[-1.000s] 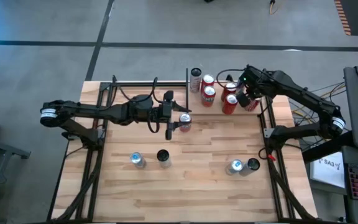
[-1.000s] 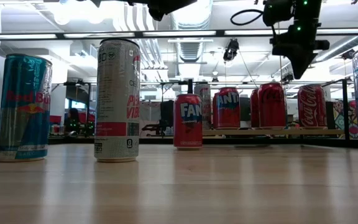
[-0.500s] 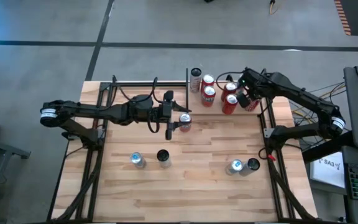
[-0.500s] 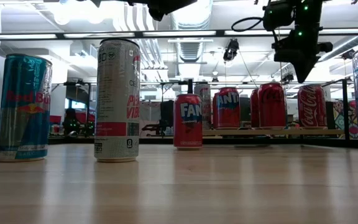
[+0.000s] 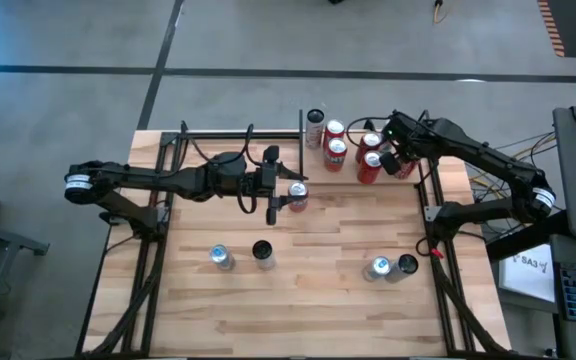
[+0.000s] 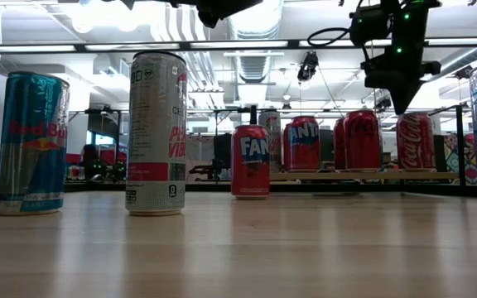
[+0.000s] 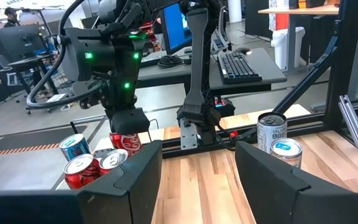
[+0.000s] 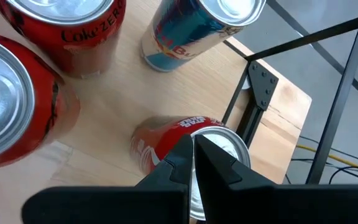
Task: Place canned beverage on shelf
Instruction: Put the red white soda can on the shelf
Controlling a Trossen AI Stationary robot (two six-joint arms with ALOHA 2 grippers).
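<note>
The shelf [image 5: 353,180] is sitting at about one o'clock on the counter [image 5: 328,290] in the high view, its board mostly hidden under a cluster of cans; only a bare strip and thin black rods are showing. In the low view its edge [image 6: 363,175] is appearing as a pale line beneath the red cans, and how many cans are standing on it is hard to count.

The red can [image 5: 296,196] is standing on the counter just at seven o'clock of the shelf, off its board, well below the half-spread fingers of the left tool [image 5: 286,195]. The fingers are not pressing the can; the left wrist view is not showing the can at all, but other cans beyond the two dark fingers [image 7: 135,180].

The right tool [image 5: 396,160] is hovering clenched and empty over the shelf's three o'clock end, directly above a red cola can [image 8: 185,149] whose top it is partly covering.

Four more cans are standing toward six o'clock, with the nearest tall can [image 6: 156,132] and a blue can [image 6: 31,142] filling the low view.
</note>
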